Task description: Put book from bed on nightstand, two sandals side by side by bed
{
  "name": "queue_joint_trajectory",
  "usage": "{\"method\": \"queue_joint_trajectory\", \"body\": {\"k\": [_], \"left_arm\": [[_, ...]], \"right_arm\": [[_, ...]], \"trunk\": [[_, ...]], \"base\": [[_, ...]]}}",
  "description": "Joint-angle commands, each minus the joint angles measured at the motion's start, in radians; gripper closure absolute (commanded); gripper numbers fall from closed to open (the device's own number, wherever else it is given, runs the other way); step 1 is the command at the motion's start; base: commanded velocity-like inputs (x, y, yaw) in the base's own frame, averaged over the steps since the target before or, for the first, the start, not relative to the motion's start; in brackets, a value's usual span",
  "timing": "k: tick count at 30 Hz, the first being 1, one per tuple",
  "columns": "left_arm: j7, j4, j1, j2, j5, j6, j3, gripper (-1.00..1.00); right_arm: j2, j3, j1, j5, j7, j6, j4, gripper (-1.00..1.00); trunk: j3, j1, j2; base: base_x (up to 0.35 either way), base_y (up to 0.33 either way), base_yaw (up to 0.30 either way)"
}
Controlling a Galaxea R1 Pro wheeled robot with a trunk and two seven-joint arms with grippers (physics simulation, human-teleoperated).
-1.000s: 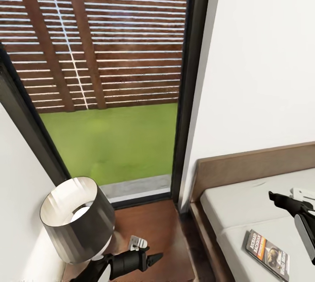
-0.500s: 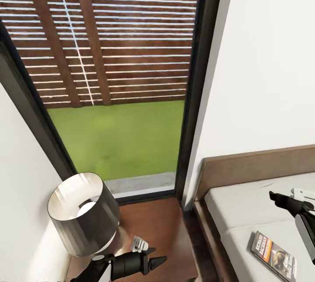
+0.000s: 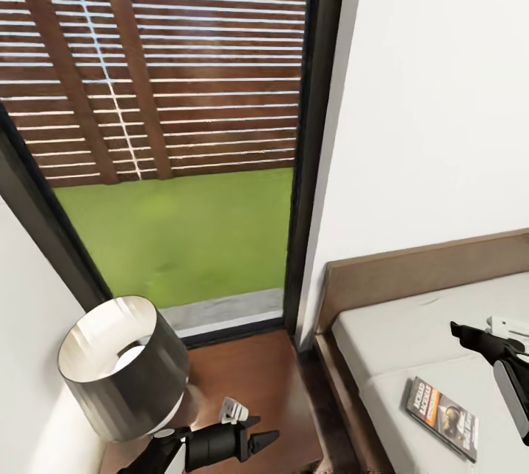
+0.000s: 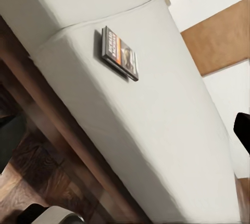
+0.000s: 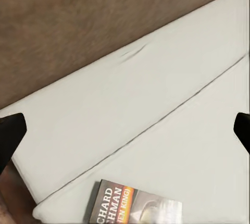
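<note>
Book [image 3: 443,417] is lying flat on the bed [image 3: 411,345] mattress near its edge, long axis running diagonally. Right pincer [image 3: 470,336] is hovering just beyond it, toward the headboard, jaws spread, empty, so the right arm is nearer. Left pincer [image 3: 261,437] is by the lamp [image 3: 117,367], pointing toward the bed; its state is hard to tell. Nightstand top is mostly in view; sandals unseen.
</note>
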Motion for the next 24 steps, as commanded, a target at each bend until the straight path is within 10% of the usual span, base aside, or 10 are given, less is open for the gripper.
{"method": "queue_joint_trajectory", "body": {"k": [1,24], "left_arm": [[-0.003,0.000,0.000,0.000,0.007,0.009,-0.001,-1.00],[-0.003,0.000,0.000,0.002,0.007,0.009,0.000,-1.00]], "right_arm": [[0.000,0.000,-0.001,-0.009,-0.002,0.005,-0.001,-1.00],[0.002,0.001,-0.001,-0.001,-0.003,-0.005,-0.001,-1.00]], "trunk": [[-0.002,0.000,-0.002],[-0.025,0.000,-0.002]], "base": [[0.000,0.000,-0.285],[0.000,0.000,-0.169]]}}
